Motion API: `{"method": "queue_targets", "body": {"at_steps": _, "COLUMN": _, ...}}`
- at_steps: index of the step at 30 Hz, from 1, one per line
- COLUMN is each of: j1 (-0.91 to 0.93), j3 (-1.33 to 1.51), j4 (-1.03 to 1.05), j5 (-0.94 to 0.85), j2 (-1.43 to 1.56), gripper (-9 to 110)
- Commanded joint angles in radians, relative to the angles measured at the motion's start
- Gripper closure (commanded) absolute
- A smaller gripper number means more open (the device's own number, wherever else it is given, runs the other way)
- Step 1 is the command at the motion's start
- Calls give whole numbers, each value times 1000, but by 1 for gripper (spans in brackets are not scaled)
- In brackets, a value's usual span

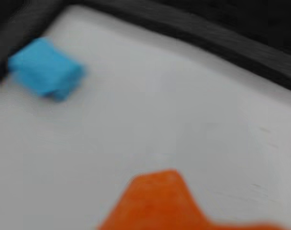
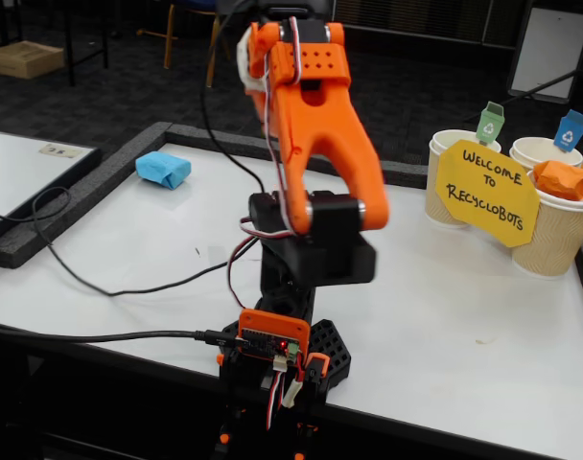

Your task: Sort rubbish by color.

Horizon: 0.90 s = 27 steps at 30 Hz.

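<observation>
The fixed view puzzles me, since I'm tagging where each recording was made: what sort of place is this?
Probably a demo stand in an office or hall: a yellow "Welcome to Recyclobots" sign on paper cups, a white table, dark carpet and chair legs behind.

A white table (image 2: 464, 326) with a dark raised border carries everything. In the fixed view a blue wad (image 2: 163, 170) lies at its far left corner, near the border; the wrist view shows it blurred (image 1: 46, 68). The arm's black base (image 2: 296, 359) stands at the near edge. Black cables (image 2: 100, 283) trail across the left side. Three paper cups (image 2: 550, 235) stand at the far right.
</observation>
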Motion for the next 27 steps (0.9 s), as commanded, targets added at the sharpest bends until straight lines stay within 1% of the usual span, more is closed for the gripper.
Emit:
{"method": "queue_targets", "body": {"at_steps": 1, "j1": -106, "j3": -18, "j4": -14, "j5": -20, "j2": 29, "gripper": 101}}
{"method": "queue_targets", "body": {"at_steps": 7, "j1": -150, "j3": -5, "j4": -21, "j5": -20, "j2": 29, "gripper": 101}}
{"method": "queue_targets", "body": {"at_steps": 16, "j1": -170, "j3": -23, "j4": -21, "j5": -20, "j2": -8, "gripper": 101}}
{"method": "queue_targets", "body": {"at_steps": 20, "j1": -170, "j3": -80, "j4": -38, "j5": -20, "j2": -103, "gripper": 101}}
{"method": "queue_targets", "body": {"at_steps": 27, "j1": -170, "j3": -291, "j4": -91, "j5": -20, "j2": -414, "gripper": 101}}
